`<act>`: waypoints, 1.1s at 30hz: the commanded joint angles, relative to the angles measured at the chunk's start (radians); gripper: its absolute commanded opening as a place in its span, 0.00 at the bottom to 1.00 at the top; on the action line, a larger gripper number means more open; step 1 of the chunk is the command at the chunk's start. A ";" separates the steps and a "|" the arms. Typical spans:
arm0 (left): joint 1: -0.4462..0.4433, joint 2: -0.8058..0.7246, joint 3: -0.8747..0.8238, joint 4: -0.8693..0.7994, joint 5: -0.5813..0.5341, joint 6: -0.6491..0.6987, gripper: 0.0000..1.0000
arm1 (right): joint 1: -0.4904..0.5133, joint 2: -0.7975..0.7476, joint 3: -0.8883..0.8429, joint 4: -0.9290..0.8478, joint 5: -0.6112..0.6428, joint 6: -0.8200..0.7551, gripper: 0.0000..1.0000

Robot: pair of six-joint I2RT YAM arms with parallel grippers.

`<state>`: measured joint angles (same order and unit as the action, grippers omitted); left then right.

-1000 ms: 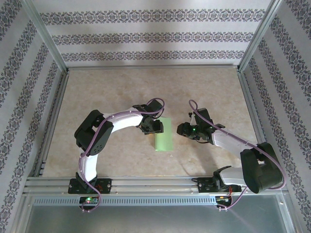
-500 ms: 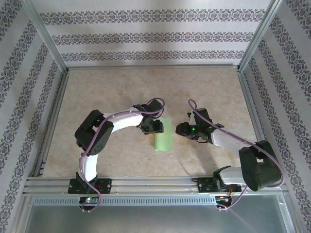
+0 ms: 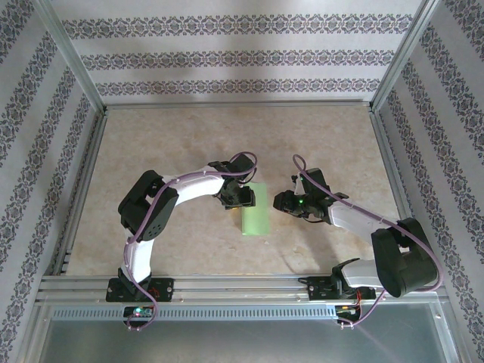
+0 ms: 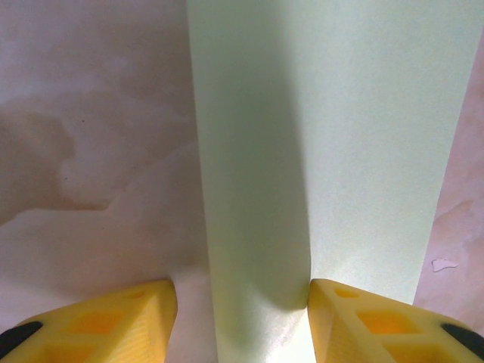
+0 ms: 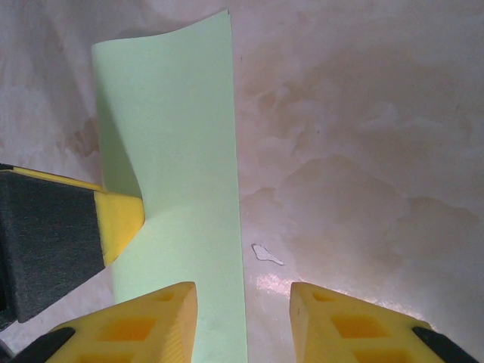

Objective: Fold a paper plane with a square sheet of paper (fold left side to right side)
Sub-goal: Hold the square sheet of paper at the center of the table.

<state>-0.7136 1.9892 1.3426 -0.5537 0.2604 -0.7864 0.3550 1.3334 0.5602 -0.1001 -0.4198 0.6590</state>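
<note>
Square sheet of paper, folded double on surface, pinned by spread left jaws, likely to set crease; right jaws spread beside right edge.

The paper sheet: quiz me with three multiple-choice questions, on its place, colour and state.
1. Where does the paper lie? A) between the left end effector and the right end effector B) against the far wall C) on the near rail
2. What colour is it? A) white B) light green C) blue
3. What state is it in? A) crumpled B) torn in pieces C) folded into a narrow rectangle
Answers: A, an end effector flanks each side; B, pale green in all views; C, it lies as a narrow strip.
</note>
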 commanded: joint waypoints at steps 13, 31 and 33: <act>-0.026 0.080 -0.019 -0.037 0.031 0.030 0.50 | -0.008 0.015 0.012 0.006 -0.002 0.007 0.38; -0.029 0.086 -0.014 -0.038 0.036 0.039 0.50 | 0.002 0.028 0.020 0.018 -0.013 0.016 0.38; -0.029 0.086 -0.014 -0.040 0.036 0.038 0.50 | 0.007 0.035 0.023 0.026 -0.025 0.022 0.37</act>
<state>-0.7136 1.9945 1.3487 -0.5652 0.2607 -0.7639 0.3557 1.3533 0.5602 -0.0982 -0.4213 0.6617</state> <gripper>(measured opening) 0.498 0.376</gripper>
